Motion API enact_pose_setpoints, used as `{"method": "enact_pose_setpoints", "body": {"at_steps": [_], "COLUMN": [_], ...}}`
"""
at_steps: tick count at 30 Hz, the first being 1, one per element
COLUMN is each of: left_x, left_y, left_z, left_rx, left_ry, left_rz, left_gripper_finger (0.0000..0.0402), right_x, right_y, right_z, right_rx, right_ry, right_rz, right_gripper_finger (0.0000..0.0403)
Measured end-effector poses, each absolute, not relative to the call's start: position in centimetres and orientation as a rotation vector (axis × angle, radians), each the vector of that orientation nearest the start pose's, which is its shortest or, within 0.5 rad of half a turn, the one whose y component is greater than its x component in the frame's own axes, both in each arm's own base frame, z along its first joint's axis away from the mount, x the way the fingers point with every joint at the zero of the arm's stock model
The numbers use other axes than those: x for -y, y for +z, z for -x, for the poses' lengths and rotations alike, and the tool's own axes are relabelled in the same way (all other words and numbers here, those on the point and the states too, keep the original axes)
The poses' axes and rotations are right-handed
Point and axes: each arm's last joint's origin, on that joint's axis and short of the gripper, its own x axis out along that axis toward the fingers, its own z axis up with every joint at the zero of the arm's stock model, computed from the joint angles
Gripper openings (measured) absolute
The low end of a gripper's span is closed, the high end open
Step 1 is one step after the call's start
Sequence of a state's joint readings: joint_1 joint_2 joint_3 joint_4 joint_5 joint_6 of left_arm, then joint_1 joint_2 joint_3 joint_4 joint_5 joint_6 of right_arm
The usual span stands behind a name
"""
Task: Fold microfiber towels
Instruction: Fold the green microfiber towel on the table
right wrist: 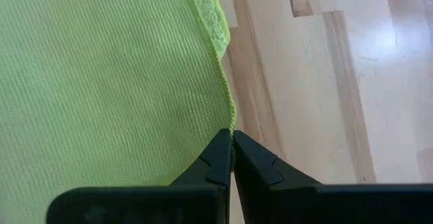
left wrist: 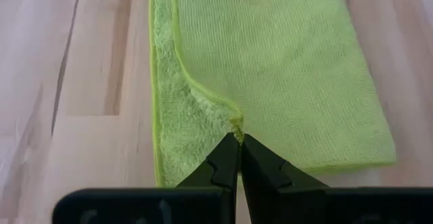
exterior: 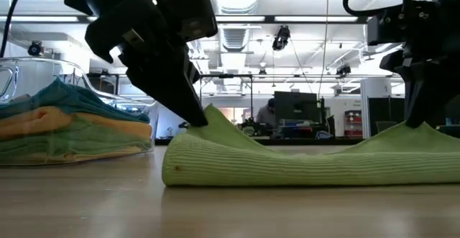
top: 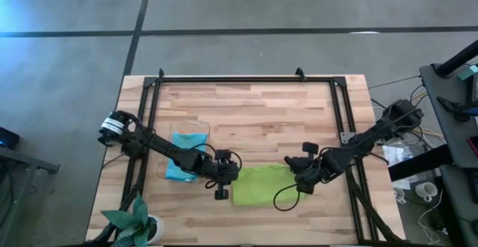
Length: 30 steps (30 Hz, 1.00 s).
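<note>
Left gripper (left wrist: pixel 238 137): my jaws are clamped on the lime green towel's (top: pixel 263 183) edge.
Right gripper (right wrist: pixel 232 135): jaws pinched on its opposite edge.
Towel: between my jaws, on the table (top: pixel 261 113).

Two dark jointed arms, looping black cables, left arm (top: pixel 149 144) white-banded base, tapered black fingers (left wrist: pixel 220 166)

Right end effector (right wrist: pixel 231 137) pinched closed on the hemmed edge of the lime green towel (right wrist: pixel 108 82). Towel lies on the wood counter (right wrist: pixel 318 82) with its gripped corners raised, a fluffier layer peeking out along that edge farther off.
</note>
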State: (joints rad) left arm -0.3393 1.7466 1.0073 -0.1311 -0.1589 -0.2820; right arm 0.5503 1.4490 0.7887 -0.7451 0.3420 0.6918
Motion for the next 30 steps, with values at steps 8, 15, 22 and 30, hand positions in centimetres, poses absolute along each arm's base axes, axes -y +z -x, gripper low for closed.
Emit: {"method": "enact_pose_setpoints", "body": {"at_steps": [8, 15, 22, 30], "left_x": [11.2, 11.0, 10.6, 9.2], "left_y": [16.7, 16.4, 16.9, 15.5], "left_z": [-33.0, -32.7, -32.4, -33.1], "left_rx": [-0.874, -0.918, -0.918, -0.947], "left_ry": [-0.036, -0.002, 0.043, 0.103], "left_rz": [0.04, 0.052, 0.033, 0.02], "left_gripper_finger": [0.0, 0.0, 0.0, 0.0], "right_x": [-11.4, -11.4, -11.1, -10.3], "right_y": [17.0, 17.3, 17.7, 16.4], "right_z": [-20.5, -20.5, -20.5, -20.8], "right_rx": [-1.209, -1.222, -1.234, -1.247], "right_ry": [-0.279, -0.287, -0.312, -0.371], "right_rz": [0.023, 0.031, 0.062, 0.081], "right_gripper_finger": [0.0009, 0.0009, 0.0009, 0.0009]}}
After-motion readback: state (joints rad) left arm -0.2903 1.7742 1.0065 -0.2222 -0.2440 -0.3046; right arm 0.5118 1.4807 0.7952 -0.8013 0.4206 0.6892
